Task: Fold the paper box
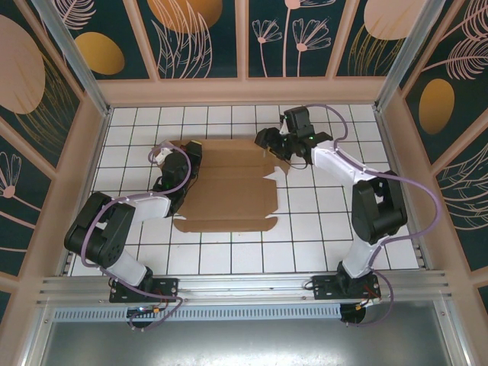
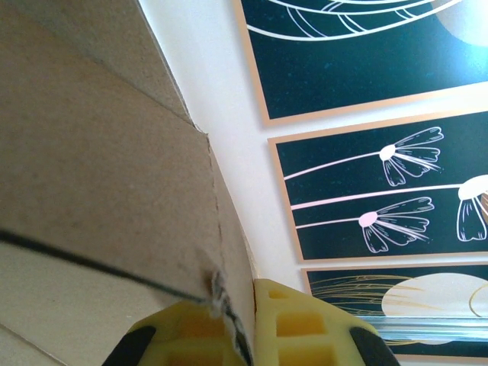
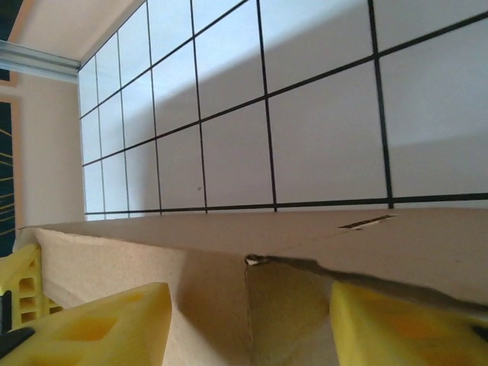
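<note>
Pinched tight on a raised left edge of the paper box (image 2: 91,152), my left gripper (image 2: 240,332) has its yellow fingers (image 2: 293,324) pressed together with the torn cardboard rim between them. My right gripper (image 3: 248,328) stands spread at the box's far right corner, one yellow pad on each side of a creased flap, and I cannot tell whether either pad touches it.

Seen from above, the paper box (image 1: 229,187) lies mostly flat on the white tiled table (image 1: 320,229) between my two arms. Its long panels are open and a notched edge faces my bases. My left gripper (image 1: 189,156) sits at its far left corner and my right gripper (image 1: 271,141) at its far right.

I judge the fold to be at an early stage: the side walls are being lifted and nothing is tucked yet. The next move calls for my right jaws to close on that corner flap, then for both sides to rise along their creases together so the sheet does not skid or tear further.

Only the left wrist view gives the ragged nick at the pinch; the flower-painted wall panels (image 2: 381,191) behind also show from overhead. From the right wrist I get a slot cut in the flap's top face (image 3: 370,223) and the tile grid (image 3: 305,114) beyond. Neither wrist shows the sheet's overall layout, which the overhead view does.
</note>
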You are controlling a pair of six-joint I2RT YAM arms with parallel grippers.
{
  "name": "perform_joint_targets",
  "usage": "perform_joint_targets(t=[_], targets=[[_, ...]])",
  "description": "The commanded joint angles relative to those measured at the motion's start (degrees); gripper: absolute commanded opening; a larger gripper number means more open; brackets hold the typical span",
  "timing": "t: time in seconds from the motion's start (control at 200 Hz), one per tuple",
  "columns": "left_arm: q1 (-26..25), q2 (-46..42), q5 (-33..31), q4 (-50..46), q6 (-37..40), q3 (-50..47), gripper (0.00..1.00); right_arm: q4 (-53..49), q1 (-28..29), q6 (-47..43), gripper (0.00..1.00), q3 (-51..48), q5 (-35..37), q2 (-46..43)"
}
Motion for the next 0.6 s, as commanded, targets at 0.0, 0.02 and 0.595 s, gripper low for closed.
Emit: perform_joint_targets(t=[0.0, 0.02, 0.595], targets=[[-0.66, -0.34, -0.4, 0.05, 1.13, -0.9, 0.0, 6.4, 0.73, 3.14, 0.5, 0.86, -6.4, 1.25], [-0.69, -0.38, -0.4, -0.03, 1.17, -0.94, 0.0, 6.99, 0.78, 3.59, 0.48, 0.75, -6.97, 1.37], [-1.04, -3.06, -3.25, -0.38, 3.58, -4.82, 0.0, 6.33, 3.91, -10.61, 0.43, -21.33, 16.25, -23.07]])
